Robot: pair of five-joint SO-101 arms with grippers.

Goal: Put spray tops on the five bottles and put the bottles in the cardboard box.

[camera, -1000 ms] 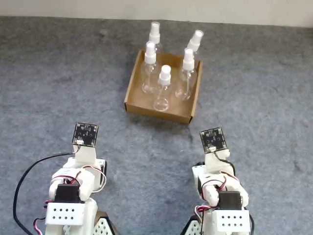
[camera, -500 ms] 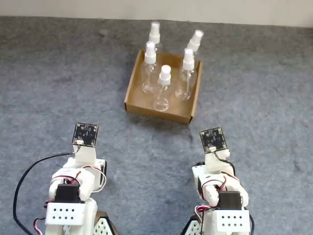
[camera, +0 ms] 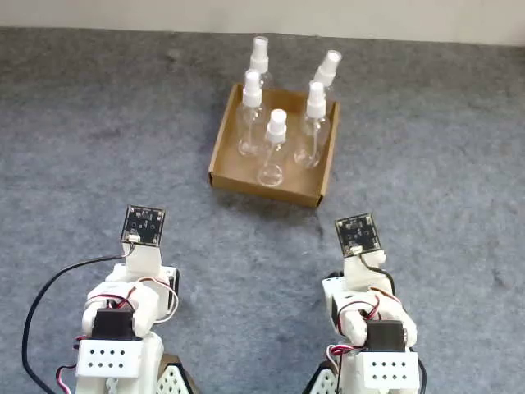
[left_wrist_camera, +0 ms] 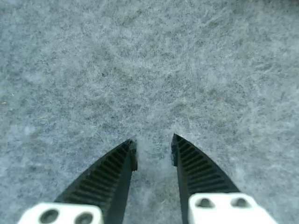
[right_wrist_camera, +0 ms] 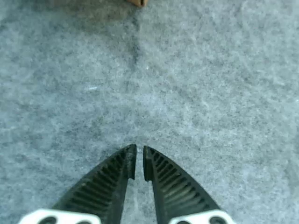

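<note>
The cardboard box (camera: pixel 224 154) sits on the grey felt at the middle far side. Five clear bottles stand in it, each with a white spray top: three toward the front (camera: pixel 251 115) (camera: pixel 274 148) (camera: pixel 314 123) and two along the far wall (camera: pixel 260 56) (camera: pixel 328 67), their bases hidden behind the others. Both arms are folded back at the near edge, well short of the box. My left gripper (left_wrist_camera: pixel 153 142) hovers over bare felt, open by a small gap and holding nothing. My right gripper (right_wrist_camera: pixel 139 150) is shut and empty, with a box corner (right_wrist_camera: pixel 136 2) just ahead.
Grey felt (camera: pixel 98 131) covers the table to the left and right of the box. A black cable (camera: pixel 37 308) loops beside the left arm's base. A pale wall strip (camera: pixel 123 12) runs along the far edge.
</note>
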